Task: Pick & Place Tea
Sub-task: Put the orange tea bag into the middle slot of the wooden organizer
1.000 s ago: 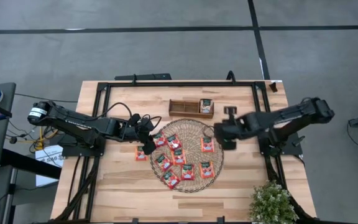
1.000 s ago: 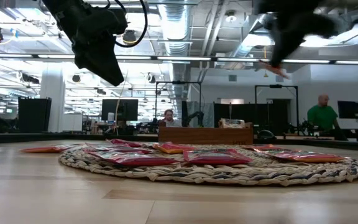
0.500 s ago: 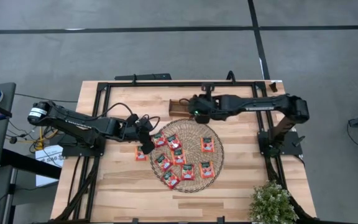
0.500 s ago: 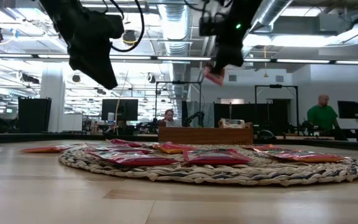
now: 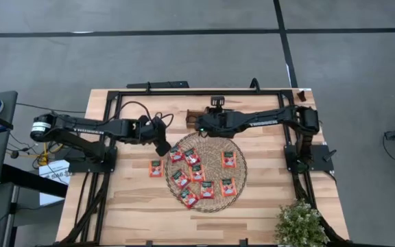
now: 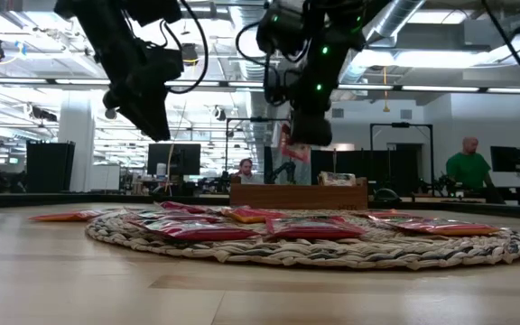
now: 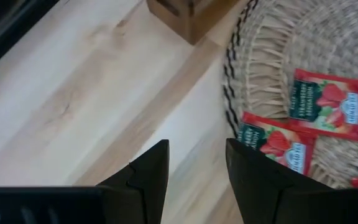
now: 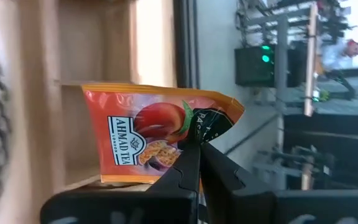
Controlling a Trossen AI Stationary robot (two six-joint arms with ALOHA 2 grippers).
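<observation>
My right gripper (image 8: 194,149) has swung across from the right side of the woven mat (image 5: 214,149) to hang over the left end of the wooden tray (image 5: 197,118) at the far edge, carrying an orange tea sachet (image 8: 160,134) with it. I judge this puts the carry nearly over and the release into a compartment next, though I cannot tell which compartment lies under me. My right fingers are pinched fully together on one edge of that sachet, which hangs clear of the tray. My left gripper (image 7: 197,165) has moved a little toward the far edge and hovers by the mat's far-left rim, jaws part-open and holding nothing, with two red sachets (image 7: 303,127) on the mat just ahead of it.
</observation>
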